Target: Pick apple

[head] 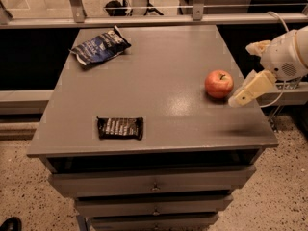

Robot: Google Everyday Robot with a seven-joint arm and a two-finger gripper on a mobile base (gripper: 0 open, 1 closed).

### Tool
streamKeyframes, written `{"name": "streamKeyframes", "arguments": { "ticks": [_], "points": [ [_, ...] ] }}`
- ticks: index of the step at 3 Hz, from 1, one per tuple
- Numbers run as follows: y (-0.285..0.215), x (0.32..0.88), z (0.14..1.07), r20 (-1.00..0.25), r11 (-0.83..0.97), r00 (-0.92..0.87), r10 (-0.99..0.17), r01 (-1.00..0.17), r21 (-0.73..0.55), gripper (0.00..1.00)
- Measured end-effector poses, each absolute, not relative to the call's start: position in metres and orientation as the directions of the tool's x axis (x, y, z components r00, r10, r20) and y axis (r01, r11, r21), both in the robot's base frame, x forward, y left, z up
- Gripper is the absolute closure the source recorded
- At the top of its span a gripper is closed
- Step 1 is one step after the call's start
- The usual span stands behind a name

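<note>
- Lower frame: drawer fronts (pixel 154 184) stacked under the grey surface (pixel 163 66); all appear closed.
- Lower left of centre, near the front edge: dark snack wrapper (pixel 120 127), lying flat, long side running left to right. Well apart from the target.
- Right of centre, close to the right edge of the surface: apple (pixel 219 83), resting on the surface and free on all sides. Nothing stacked on it or leaning against it.
- Apple orientation: sitting upright, with the stem dimple facing up and tipped slightly toward the camera. Near-round body, so no marked long axis; stem-to-base axis roughly vertical. Judged graspable from any side at its widest girth.
- Right edge of frame, level with the apple: gripper (pixel 242 75), spread wide and holding nothing. Lower finger (pixel 252 88) just beside the apple on its right; contact not evident. Upper finger (pixel 257 47) farther back, apart from the fruit.
- Progress, judged: approach under way, grasp not yet made, lift not yet made. Left to do: bring the apple between the two fingers, close, raise clear of the surface.
- Risk, judged: a nudge from the lower finger could roll the apple leftward across the surface.
- Upper left: blue snack bag (pixel 100 47), crumpled, lying at an angle. Well apart from everything else.
- Top of frame: metal railing (pixel 154 19) along the far edge.
</note>
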State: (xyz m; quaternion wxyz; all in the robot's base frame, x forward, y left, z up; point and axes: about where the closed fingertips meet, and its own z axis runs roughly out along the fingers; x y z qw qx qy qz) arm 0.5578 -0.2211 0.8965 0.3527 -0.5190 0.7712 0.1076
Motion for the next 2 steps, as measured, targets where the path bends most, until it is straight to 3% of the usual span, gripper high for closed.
{"name": "streamKeyframes", "arguments": {
  "ticks": [2],
  "points": [
    [-0.217,0.598,0.850,-0.752,0.495,-0.224,-0.620,-0.856,-0.152,0.02]
  ]
}}
